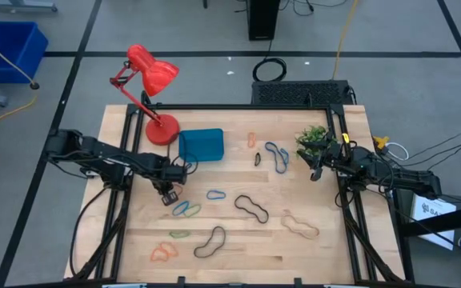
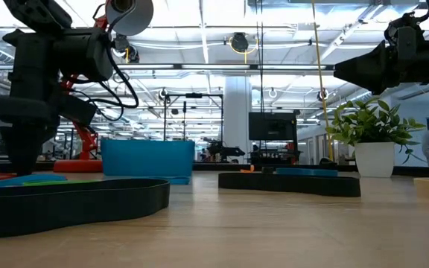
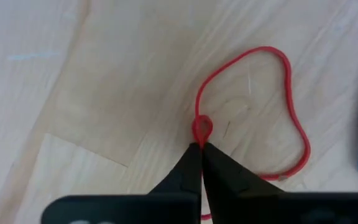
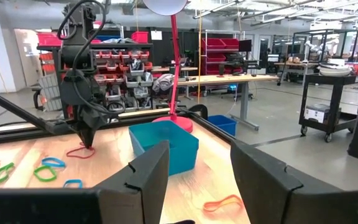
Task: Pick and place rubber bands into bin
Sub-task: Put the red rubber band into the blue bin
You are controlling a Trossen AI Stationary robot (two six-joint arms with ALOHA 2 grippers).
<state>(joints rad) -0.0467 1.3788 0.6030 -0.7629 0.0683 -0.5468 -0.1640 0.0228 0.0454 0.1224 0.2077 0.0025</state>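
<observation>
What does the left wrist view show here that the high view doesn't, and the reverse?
Only the left wrist view shows the left hand shut, pinching the red rubber band against the table. Only the high view shows the bin, most of the other rubber bands and the right hand waiting by the plant. Both show the left hand down on the wood.

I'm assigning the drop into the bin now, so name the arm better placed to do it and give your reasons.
Left. The left gripper is pinched shut on a red rubber band on the table, a short way from the teal bin. The right gripper is open and empty, over by the potted plant.
</observation>
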